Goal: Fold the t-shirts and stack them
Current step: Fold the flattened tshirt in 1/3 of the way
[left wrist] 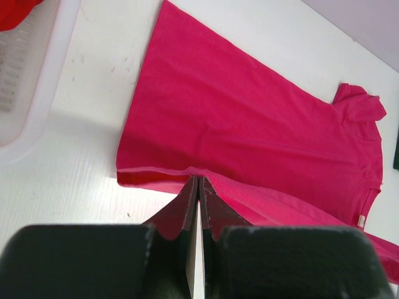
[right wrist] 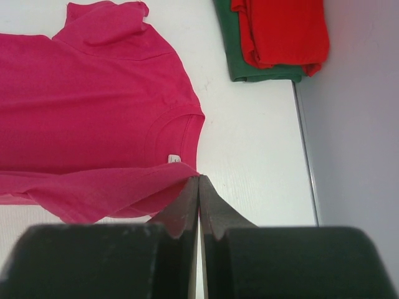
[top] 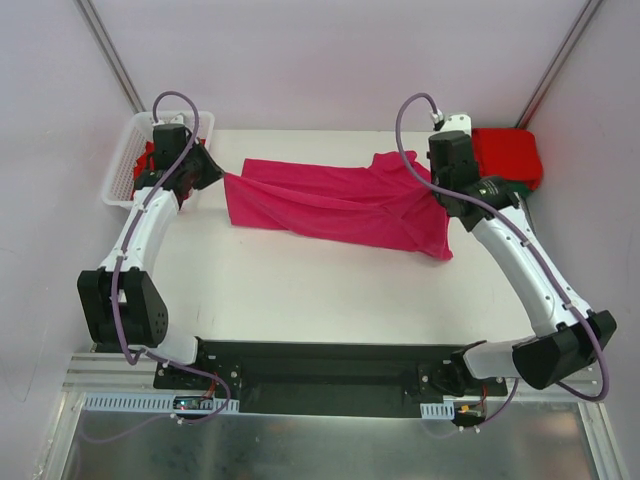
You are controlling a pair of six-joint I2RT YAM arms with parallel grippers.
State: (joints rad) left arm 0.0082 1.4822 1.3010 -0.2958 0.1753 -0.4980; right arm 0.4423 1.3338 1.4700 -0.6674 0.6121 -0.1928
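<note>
The left arm (top: 140, 235) is extended forward along the left side, and the left hand (left wrist: 198, 185) at its far end is turned inward. The right arm (top: 520, 255) is extended forward along the right side, with the wrist bent inward. The right hand (right wrist: 199, 184) is fully closed, as is the left. An edge of the magenta-pink t-shirt (top: 330, 205) is pinched at the fingertips of each hand.
</note>
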